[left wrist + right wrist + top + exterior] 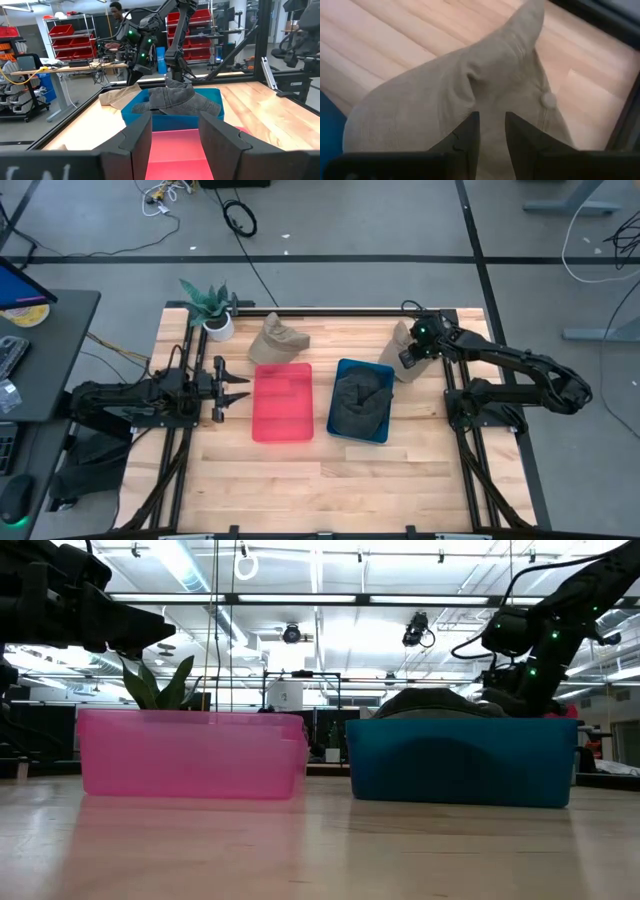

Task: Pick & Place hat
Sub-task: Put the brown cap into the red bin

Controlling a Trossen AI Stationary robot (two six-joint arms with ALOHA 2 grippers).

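A tan hat lies on the wood by the blue bin's far right corner; its crown and top button fill the right wrist view. My right gripper slants down over the crown, fingers a little apart with cloth showing between them. A dark grey hat lies in the blue bin. A second tan hat rests on the table beyond the pink tray. My left gripper waits open and level at the pink tray's left side. My right gripper comes at the tan hat's crown slanting down from above, on the side near the button. Its fingertips stand right at the cloth, but I cannot tell whether they touch it. The hat lies on the table.
A potted plant stands at the table's far left corner. The blue bin's wall is close beside the tan hat. Bare wood stretches along the near half of the table. A person stands in the room beyond.
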